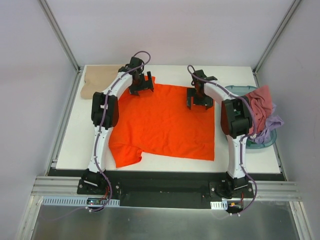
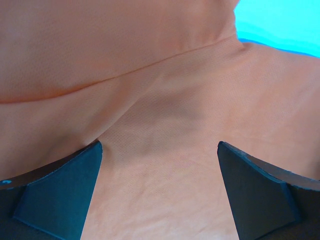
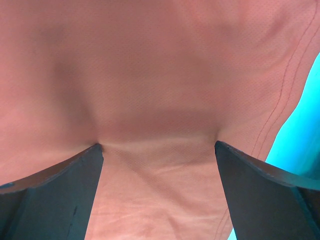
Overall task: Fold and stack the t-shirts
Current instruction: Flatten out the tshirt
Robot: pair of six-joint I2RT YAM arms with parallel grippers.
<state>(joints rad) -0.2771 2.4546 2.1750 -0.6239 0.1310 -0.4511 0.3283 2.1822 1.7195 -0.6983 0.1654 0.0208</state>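
This looks like a robot lab. Two white robot arms, the left arm and the right arm, are bolted to a black plate at the near edge of a white surface. Plain pale walls stand around it like a box. Silver metal bars hold the walls at the corners. A silver rail runs along the front. Purple wires run up the arms. A shiny metal sheet lies below.
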